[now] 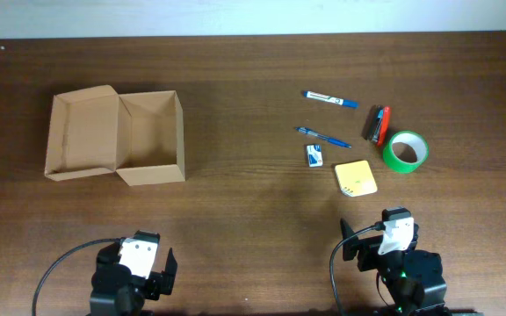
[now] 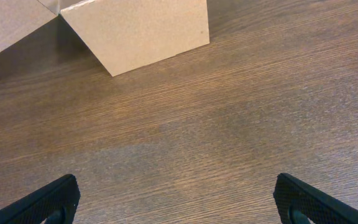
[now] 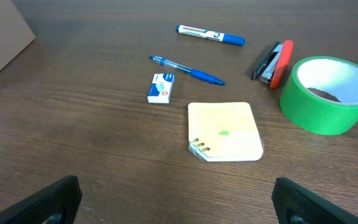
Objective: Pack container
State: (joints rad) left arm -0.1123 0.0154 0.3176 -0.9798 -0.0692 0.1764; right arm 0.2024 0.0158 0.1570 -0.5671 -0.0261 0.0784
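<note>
The tan cardboard container [image 1: 151, 136] stands open at the left of the table, its lid flap [image 1: 82, 133] folded out to the left. Its corner shows in the left wrist view [image 2: 138, 31]. At the right lie a blue marker [image 1: 329, 98], a blue pen [image 1: 325, 137], a small white eraser [image 1: 314, 155], a yellow notepad [image 1: 356, 177], a red and black stapler [image 1: 379, 125] and a green tape roll [image 1: 406, 151]. My left gripper [image 2: 178, 202] is open and empty near the table's front edge. My right gripper [image 3: 179, 202] is open and empty just in front of the notepad [image 3: 225, 132].
The dark wooden table [image 1: 253, 219] runs across the whole view, with a white wall behind its far edge. Black cables loop beside both arm bases at the front.
</note>
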